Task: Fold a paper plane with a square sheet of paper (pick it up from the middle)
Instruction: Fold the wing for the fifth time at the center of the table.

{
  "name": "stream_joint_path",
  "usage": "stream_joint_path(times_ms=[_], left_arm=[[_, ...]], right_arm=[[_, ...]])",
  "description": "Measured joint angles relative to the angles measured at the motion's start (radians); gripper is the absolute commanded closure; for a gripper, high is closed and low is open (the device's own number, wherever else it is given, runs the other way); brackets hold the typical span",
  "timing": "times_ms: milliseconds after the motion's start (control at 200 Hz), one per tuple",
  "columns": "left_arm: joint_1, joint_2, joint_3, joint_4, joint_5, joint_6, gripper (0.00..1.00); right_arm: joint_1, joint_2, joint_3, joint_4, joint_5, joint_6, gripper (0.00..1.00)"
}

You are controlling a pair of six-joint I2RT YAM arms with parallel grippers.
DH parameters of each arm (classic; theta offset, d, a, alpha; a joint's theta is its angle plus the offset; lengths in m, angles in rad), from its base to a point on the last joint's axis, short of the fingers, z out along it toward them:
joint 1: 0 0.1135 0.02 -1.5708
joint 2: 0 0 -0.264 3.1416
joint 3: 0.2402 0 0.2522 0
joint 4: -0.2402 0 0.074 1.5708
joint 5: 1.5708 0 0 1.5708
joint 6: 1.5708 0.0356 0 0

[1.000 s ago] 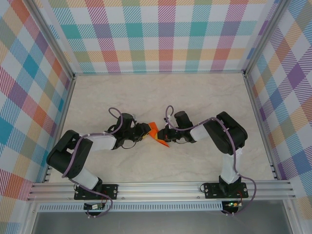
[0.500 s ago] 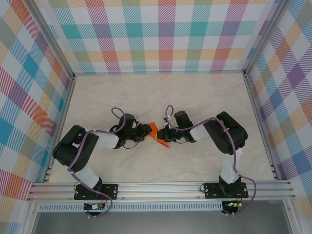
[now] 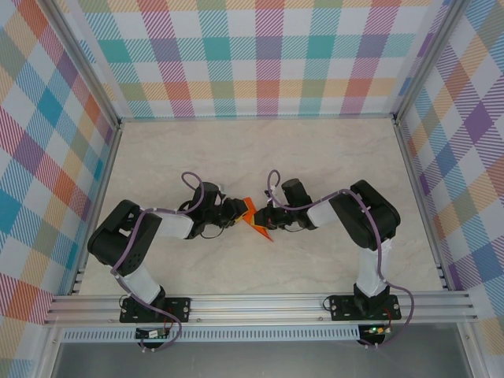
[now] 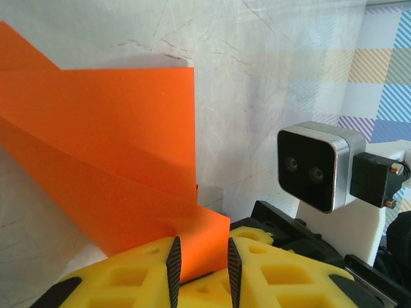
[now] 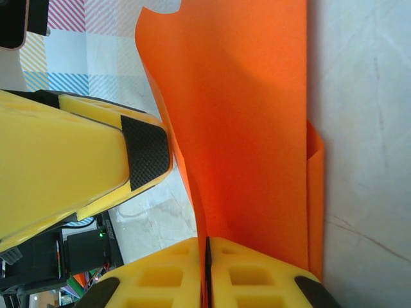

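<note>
Several creases in, no dart yet. Paper (image 3: 253, 216) pinched in right pincer (image 5: 207, 247) from 3 o'clock; left pincer (image 4: 200, 256) narrowly parted around a flap, 9 o'clock.

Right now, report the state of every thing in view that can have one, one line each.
orange paper: folded into layers, not yet a dart, held between the two claws.
right claw: shut on the orange paper, whose edge runs into the seam between its fingers.
left claw: partly open, pads apart with a corner of the orange paper between them.
</note>
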Motion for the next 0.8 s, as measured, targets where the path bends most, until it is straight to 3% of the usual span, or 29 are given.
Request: stream_joint_path(times_ms=[310, 805], left_arm=[[-0.019, 0.000, -0.015, 0.027, 0.004, 0.000, 0.73], [-0.031, 0.059, -0.002, 0.079, 0.025, 0.000, 0.74]], right_arm=[[-0.032, 0.000, -0.032, 0.066, -0.004, 0.084, 1.00], [-0.041, 0.007, -0.045, 0.103, -0.026, 0.126, 1.00]])
